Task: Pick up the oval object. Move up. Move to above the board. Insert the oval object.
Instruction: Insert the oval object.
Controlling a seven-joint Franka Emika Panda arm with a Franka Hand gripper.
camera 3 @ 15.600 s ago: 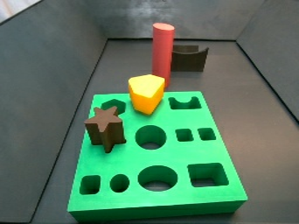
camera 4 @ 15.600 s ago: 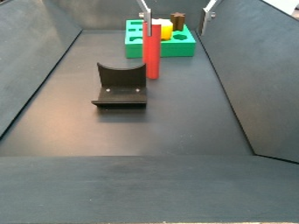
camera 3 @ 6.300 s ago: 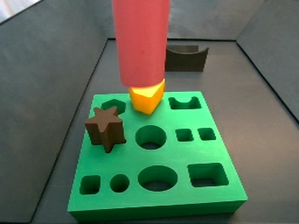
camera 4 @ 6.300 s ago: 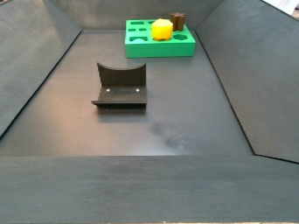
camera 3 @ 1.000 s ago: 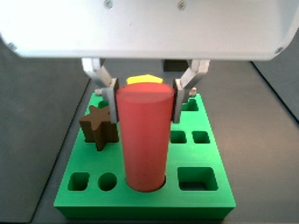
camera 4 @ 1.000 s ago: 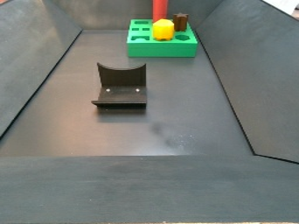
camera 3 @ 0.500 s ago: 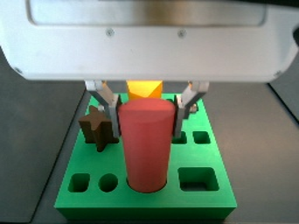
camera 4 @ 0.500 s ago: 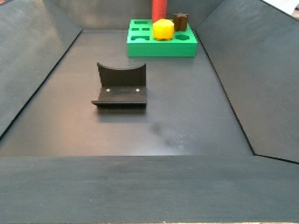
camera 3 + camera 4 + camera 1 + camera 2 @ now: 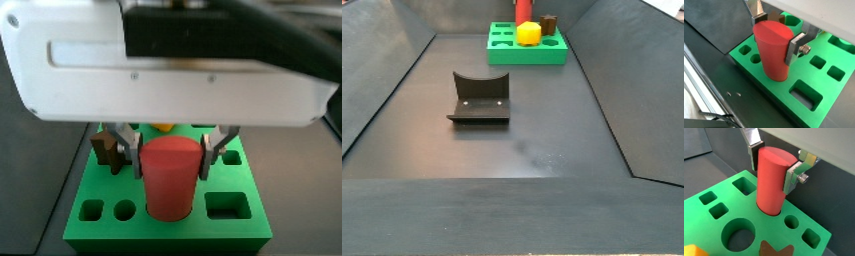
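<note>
Gripper (image 9: 775, 164) clamped on the tall plain red oval object (image 9: 773, 180), one silver finger plate (image 9: 795, 46) pressed to each side near its top; the peg stands upright at frame centre in both wrist views, its lower end already sunk in a cut-out of the flat bright green board (image 9: 724, 223) with many holes. Judged step: insertion, partly done. Next move probably calls for a straight push down until the peg seats, then opening the jaws without tilting it.
</note>
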